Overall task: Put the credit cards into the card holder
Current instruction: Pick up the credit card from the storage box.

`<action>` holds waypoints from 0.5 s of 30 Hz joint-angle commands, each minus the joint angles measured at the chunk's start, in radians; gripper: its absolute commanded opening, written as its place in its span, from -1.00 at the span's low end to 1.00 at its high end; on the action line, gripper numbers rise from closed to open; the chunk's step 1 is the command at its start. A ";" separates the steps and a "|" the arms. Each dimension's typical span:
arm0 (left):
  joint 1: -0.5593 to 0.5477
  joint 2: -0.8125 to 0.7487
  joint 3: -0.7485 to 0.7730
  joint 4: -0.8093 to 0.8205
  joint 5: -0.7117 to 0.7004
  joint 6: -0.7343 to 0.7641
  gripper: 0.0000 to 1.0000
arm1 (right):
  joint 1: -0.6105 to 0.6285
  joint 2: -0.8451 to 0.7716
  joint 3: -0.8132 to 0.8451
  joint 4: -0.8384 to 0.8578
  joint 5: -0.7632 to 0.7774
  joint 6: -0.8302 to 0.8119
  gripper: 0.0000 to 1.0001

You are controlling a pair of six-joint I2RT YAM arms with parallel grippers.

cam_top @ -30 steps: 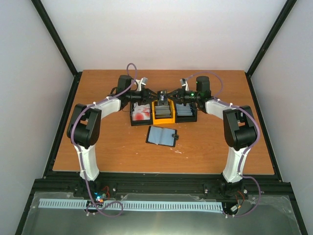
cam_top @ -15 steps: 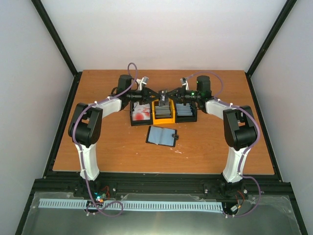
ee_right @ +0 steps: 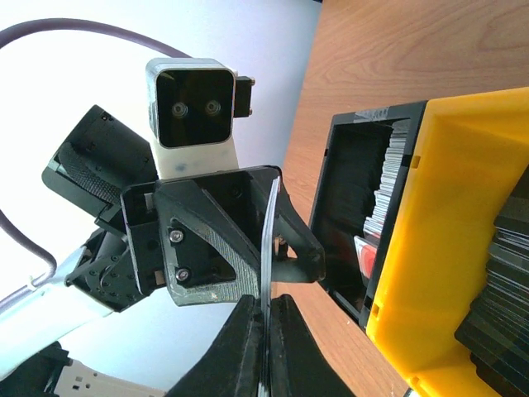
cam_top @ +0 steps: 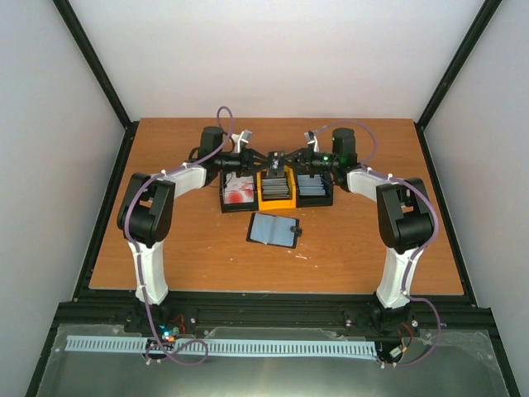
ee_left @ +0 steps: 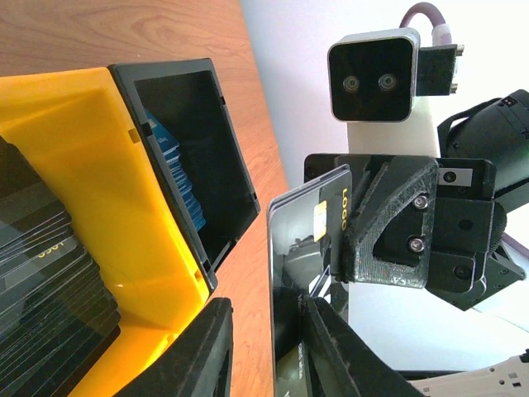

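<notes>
Above the yellow bin point(cam_top: 276, 203), the right gripper point(ee_right: 264, 318) pinches a grey card point(ee_left: 297, 256); the left gripper point(ee_left: 264, 310) straddles it, jaws slightly apart.

left arm elbow point(cam_top: 149, 213) drifted slightly inward, toward the bins point(cam_top: 276, 202); right arm elbow point(cam_top: 403, 217) nudged inward a hair too.

This was a robotics lab's test cell: a left arm point(cam_top: 147, 217) and a right arm point(cam_top: 402, 219), white and black, were bolted to a black rail point(cam_top: 264, 313) at the near edge of a wooden desk point(cam_top: 182, 265). Plain white panels point(cam_top: 273, 58) and black frame struts point(cam_top: 97, 70) boxed it in. Purple cables point(ee_right: 83, 26) looped along the arms, a camera module point(ee_left: 372, 76) sat on a wrist, and a slotted white cable duct point(cam_top: 248, 348) ran along the front.
</notes>
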 commanded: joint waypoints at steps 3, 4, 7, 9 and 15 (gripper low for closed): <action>-0.006 -0.018 0.027 0.016 0.034 0.031 -0.59 | -0.004 0.005 -0.022 0.080 -0.024 0.026 -0.94; -0.006 -0.019 0.030 0.019 0.040 0.031 -0.63 | -0.004 0.006 -0.024 0.074 -0.026 0.022 -0.92; -0.006 -0.017 0.038 0.022 0.052 0.031 -0.82 | -0.004 -0.009 -0.033 0.075 -0.022 0.011 -0.79; -0.006 -0.012 0.040 0.022 0.052 0.031 -0.95 | -0.004 -0.019 -0.032 0.069 -0.015 0.002 -0.72; 0.000 -0.010 0.029 0.017 0.036 0.032 -0.99 | -0.012 -0.040 -0.059 0.102 -0.001 0.025 -0.65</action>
